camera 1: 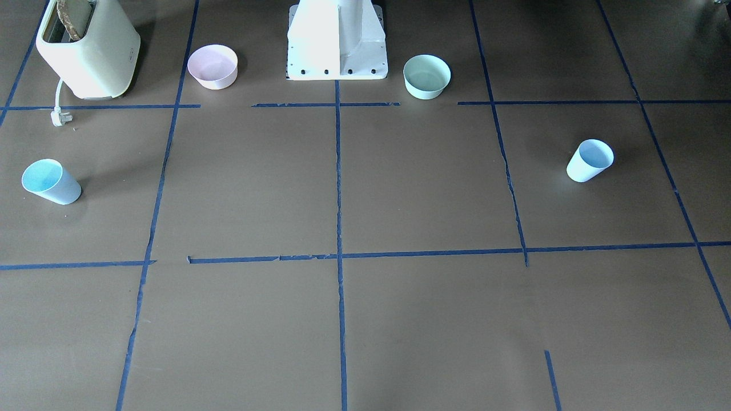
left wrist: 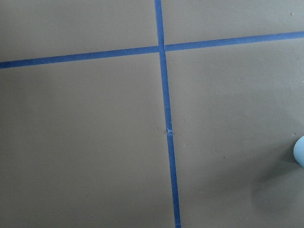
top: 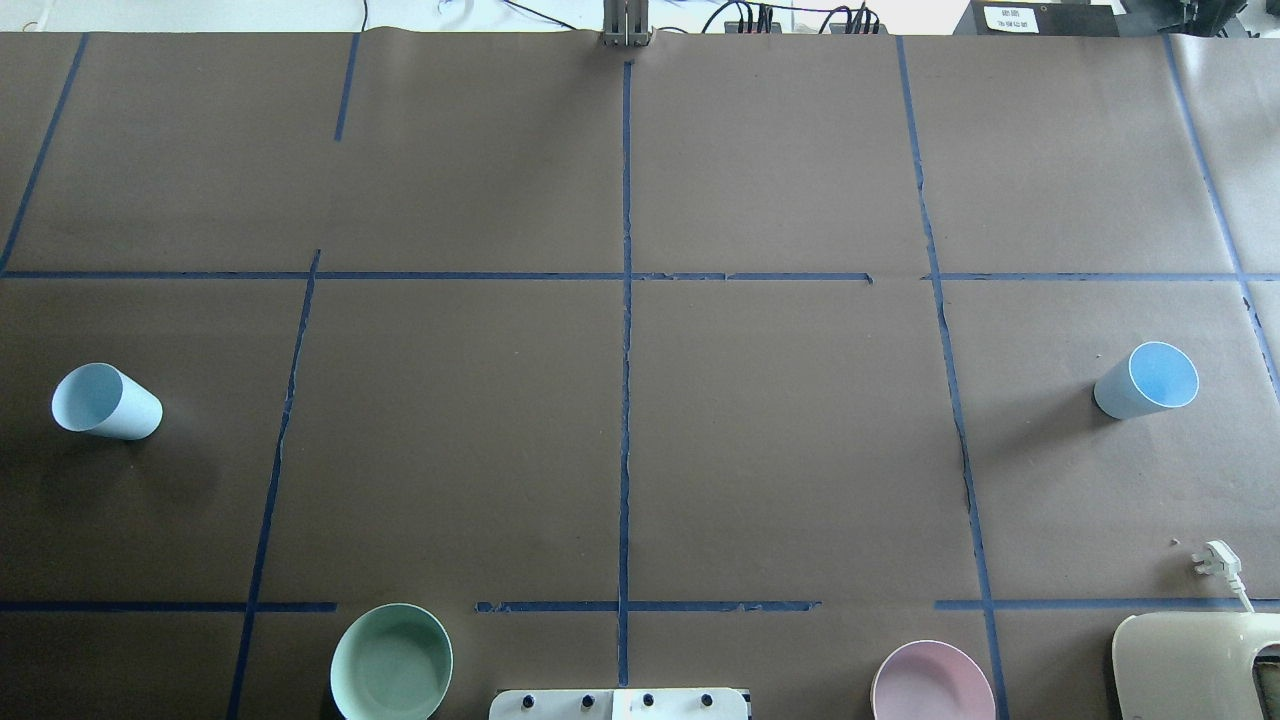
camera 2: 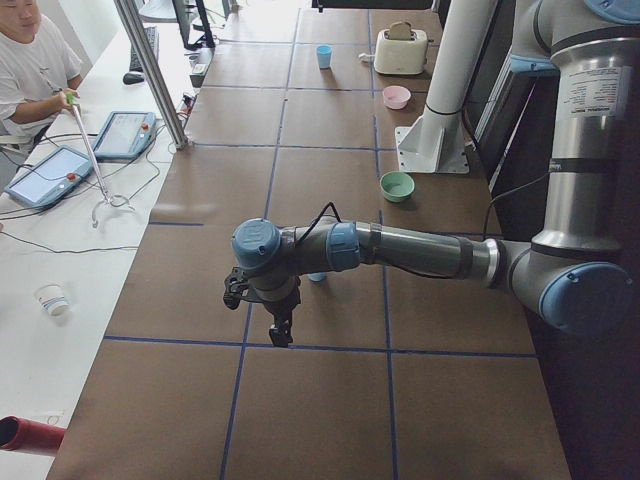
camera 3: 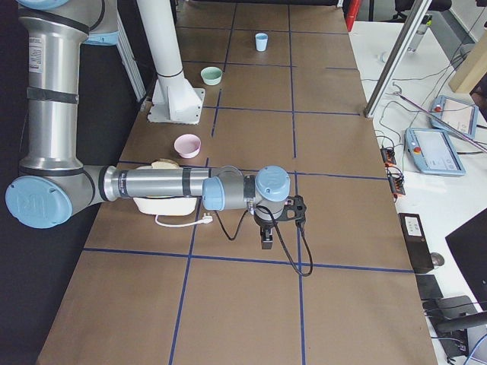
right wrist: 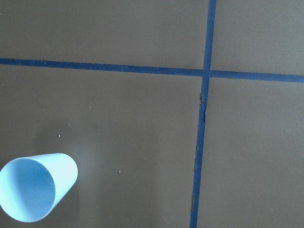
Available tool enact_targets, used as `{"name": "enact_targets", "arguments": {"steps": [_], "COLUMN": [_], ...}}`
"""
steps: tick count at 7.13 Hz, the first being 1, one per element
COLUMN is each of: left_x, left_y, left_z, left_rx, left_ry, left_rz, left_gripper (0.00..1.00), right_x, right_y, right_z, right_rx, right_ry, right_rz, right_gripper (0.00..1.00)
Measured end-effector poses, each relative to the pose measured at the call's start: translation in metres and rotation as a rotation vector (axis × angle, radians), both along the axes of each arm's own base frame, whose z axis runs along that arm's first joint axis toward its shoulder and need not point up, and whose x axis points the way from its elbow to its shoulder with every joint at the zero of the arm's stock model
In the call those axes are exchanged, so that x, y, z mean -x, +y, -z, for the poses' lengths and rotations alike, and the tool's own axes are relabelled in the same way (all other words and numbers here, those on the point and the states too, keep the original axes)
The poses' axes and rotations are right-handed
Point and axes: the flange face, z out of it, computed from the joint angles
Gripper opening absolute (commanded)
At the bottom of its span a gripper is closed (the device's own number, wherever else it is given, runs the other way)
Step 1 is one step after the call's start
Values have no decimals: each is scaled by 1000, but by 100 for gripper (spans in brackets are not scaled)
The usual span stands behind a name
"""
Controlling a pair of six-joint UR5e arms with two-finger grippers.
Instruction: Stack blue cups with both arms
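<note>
Two pale-blue cups stand upright, far apart on the brown table. One cup (top: 105, 402) (camera 1: 589, 161) is on my left side; the other cup (top: 1147, 381) (camera 1: 50, 181) is on my right side. The arms show only in the side views. My left gripper (camera 2: 280, 330) hangs well above the table close to the left cup (camera 2: 316, 276), which the arm mostly hides. My right gripper (camera 3: 266, 239) hangs well above the table; its wrist view shows the right cup (right wrist: 35, 192) at the lower left. I cannot tell whether either gripper is open or shut.
A mint-green bowl (camera 1: 426, 76) and a pink bowl (camera 1: 212, 67) flank the white pedestal (camera 1: 337, 40). A cream toaster (camera 1: 85, 48) with a loose plug (camera 1: 60, 117) stands near the right cup. An operator (camera 2: 30, 70) sits beyond the table's far edge.
</note>
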Motion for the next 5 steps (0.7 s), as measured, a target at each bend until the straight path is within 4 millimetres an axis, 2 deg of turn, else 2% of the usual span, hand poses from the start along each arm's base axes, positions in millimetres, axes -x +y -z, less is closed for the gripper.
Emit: {"name": "enact_targets", "arguments": {"steps": [5], "left_x": [-1], "left_y": [4], "left_z": [-14], "left_rx": [-42], "left_ry": [0], "left_rz": [-2], "left_gripper": [100], "right_x": [0], "right_y": [-4], "right_z": [2], "right_rx": [-4], "right_ry": [-1], "right_rz": [-1], "right_gripper": [100]}}
